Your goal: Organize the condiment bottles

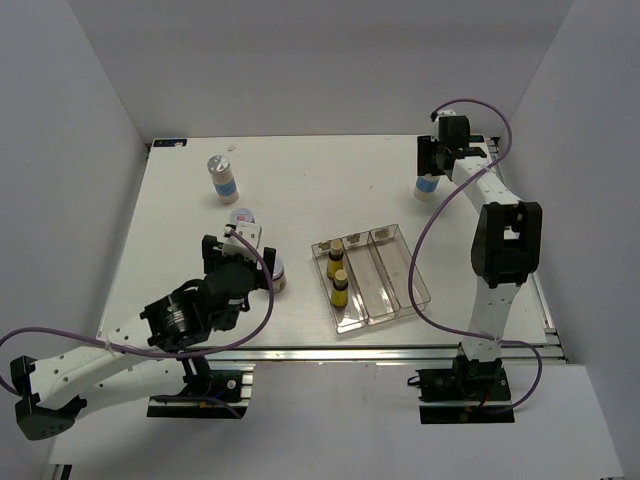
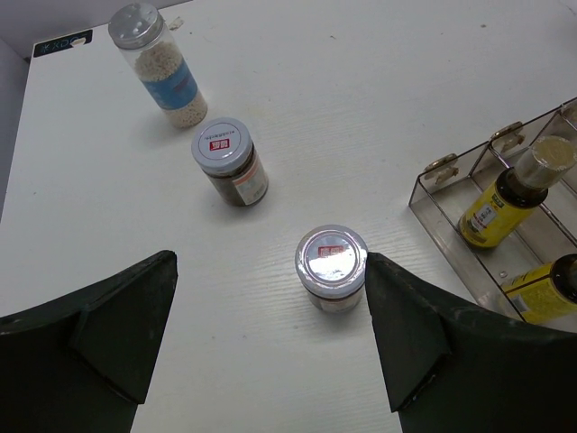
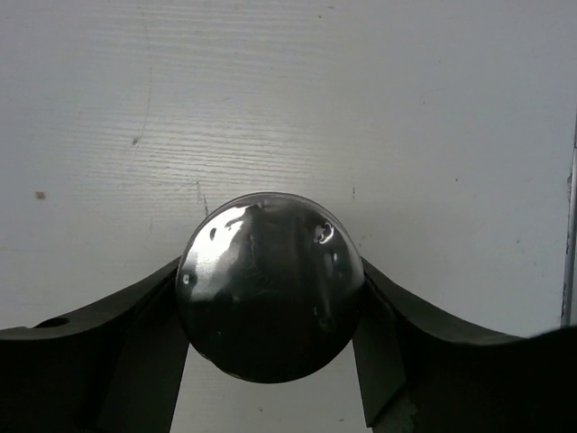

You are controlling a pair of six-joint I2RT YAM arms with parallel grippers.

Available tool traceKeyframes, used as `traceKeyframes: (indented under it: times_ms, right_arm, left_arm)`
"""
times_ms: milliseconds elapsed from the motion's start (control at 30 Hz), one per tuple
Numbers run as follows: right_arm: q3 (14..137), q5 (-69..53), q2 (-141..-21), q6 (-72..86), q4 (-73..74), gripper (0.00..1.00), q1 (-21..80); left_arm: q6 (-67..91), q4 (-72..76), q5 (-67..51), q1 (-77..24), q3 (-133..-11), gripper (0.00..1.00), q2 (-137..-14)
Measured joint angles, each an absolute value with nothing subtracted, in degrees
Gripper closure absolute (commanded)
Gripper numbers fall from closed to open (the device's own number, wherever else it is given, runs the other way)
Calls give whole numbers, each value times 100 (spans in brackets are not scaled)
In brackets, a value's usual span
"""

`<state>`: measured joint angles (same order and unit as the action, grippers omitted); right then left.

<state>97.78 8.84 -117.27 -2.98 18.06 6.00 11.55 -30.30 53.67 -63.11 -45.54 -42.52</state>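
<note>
Your right claw (image 3: 270,271) sat low over the white bottle (image 1: 428,186) near the far right corner of the bench (image 1: 330,190). A finger was hard against either side of the silver cap (image 3: 261,257), but the pictures did not show whether it truly gripped. You needed that hold square, below the cap's rim, and firm before any lift. A tall, narrow bottle like this looked likely to tip if one finger pressed first. After that the move called for a straight rise and an upright carry to the clear tray (image 1: 395,272) by the near edge. Its middle and right slots were bare, and its left slot held both yellow bottles (image 1: 340,290).

Your left claw (image 2: 270,271) stood wide open and empty, well above a brown jar (image 2: 331,266), toward the near left of the bench. The jar sat off-centre, below and toward the finger on the tray side. You did best to centre the claw on the jar before squeezing, or it would probably have slid.
</note>
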Motion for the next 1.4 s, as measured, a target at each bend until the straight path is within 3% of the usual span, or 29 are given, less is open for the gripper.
traceKeyframes:
  times_ms: [133, 167, 200, 267, 500, 733, 900, 1200, 1400]
  right_arm:
    - [9756, 784, -11725, -224, 1761, 82, 563]
    - [9719, 757, -11710, -237, 1710, 84, 561]
    - [9653, 727, -11673, -259, 1651, 96, 558]
    - [9515, 598, -11579, -355, 1601, 100, 556]
    - [8534, -878, -10304, -945, 1782, 100, 526]
    - [8412, -2449, -8868, -1431, 1922, 100, 585]
    - [8315, -3358, -8656, -1857, 2381, 100, 788]
    - [7443, -3505, -8674, -2368, 3205, 100, 1894]
    - [7422, -3374, -8687, -2486, 3260, 100, 1925]
  left_arm:
    - [1160, -3039, 5389, -6294, -4550, 6, -4169]
    - [1160, -3039, 5393, -6285, -4547, 6, -4147]
    - [1160, -3039, 5400, -6276, -4545, 6, -4132]
    - [1162, -3039, 5404, -6272, -4545, 6, -4110]
    - [1160, -3037, 5402, -6222, -4543, 5, -4099]
    - [1157, -3035, 5398, -6154, -4534, 5, -4110]
    - [1157, -3006, 5376, -6104, -4534, 5, -4125]
    - [1157, -2995, 5334, -6047, -4528, 5, -4233]
    - [1151, -2995, 5325, -6042, -4469, 5, -4222]
